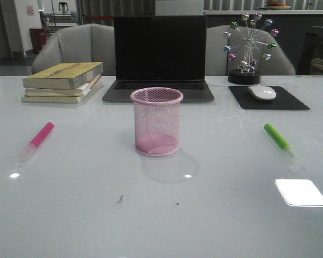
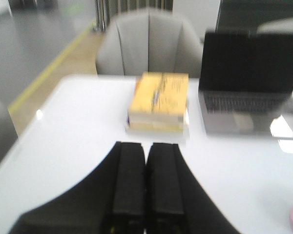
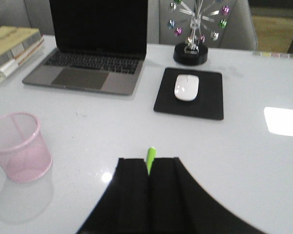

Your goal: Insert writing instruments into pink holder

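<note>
The pink holder point(image 1: 156, 121) stands upright and empty at the table's middle, in front of the laptop. A bright pink highlighter point(image 1: 39, 138) lies flat on the left and a lime green highlighter point(image 1: 277, 137) lies flat on the right, both apart from the cup. Neither gripper shows in the front view. My left gripper point(image 2: 146, 145) is shut with nothing in it, hovering short of the books. My right gripper point(image 3: 147, 161) is shut above the table; the green highlighter point(image 3: 150, 155) peeks out past its fingertips, lying below, not gripped. The holder point(image 3: 19, 146) also shows in the right wrist view.
An open laptop point(image 1: 159, 59) sits behind the cup. Stacked books point(image 1: 63, 81) lie at the back left. A white mouse point(image 1: 261, 92) rests on a black pad point(image 1: 290, 101), with a ferris-wheel ornament point(image 1: 250, 48) behind it. Grey chairs stand beyond the table's far edge.
</note>
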Controlling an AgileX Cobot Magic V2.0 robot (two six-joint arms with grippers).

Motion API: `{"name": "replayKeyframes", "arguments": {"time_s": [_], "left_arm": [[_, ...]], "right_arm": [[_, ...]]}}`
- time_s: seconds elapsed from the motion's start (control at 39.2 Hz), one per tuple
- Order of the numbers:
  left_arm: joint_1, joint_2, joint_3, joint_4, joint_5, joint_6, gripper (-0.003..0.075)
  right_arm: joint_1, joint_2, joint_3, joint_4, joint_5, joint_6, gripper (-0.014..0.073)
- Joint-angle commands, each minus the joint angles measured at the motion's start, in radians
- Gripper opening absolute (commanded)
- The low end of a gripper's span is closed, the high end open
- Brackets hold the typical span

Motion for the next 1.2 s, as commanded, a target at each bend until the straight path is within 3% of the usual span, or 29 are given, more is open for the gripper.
{"name": "replayKeyframes", "arguments": {"time_s": [0.0,0.15,0.38,0.61,0.71,0.82,0.97,1.17], "left_arm": [[0.001,0.064,-0.039,-0.045,-0.048,-0.008,0.0092],[0.001,0.151,-0.039,-0.078,-0.065,-0.008,0.0092],[0.001,0.214,-0.039,-0.175,-0.066,-0.008,0.0092],[0.001,0.216,-0.039,-0.123,-0.040,-0.001,0.0097],[0.001,0.216,-0.039,-0.121,-0.015,-0.001,0.0137],[0.001,0.216,-0.039,-0.121,0.003,-0.001,0.0200],[0.001,0.216,-0.039,-0.123,0.005,-0.001,0.0281],[0.001,0.216,-0.039,-0.123,0.020,-0.001,0.0459]], "right_arm": [[0.000,0.057,-0.040,-0.006,-0.017,-0.001,0.0029],[0.000,0.148,-0.040,0.013,0.060,0.000,0.0029],[0.000,0.163,-0.040,0.070,-0.044,0.000,0.0029],[0.000,0.171,-0.040,0.077,0.006,0.000,0.0029],[0.000,0.174,-0.040,0.077,0.010,0.000,0.0038],[0.000,0.177,-0.041,0.081,0.021,0.001,0.0158],[0.000,0.178,-0.045,0.083,0.030,0.010,0.0443],[0.000,0.183,-0.047,0.083,0.052,0.010,0.0479]]}}
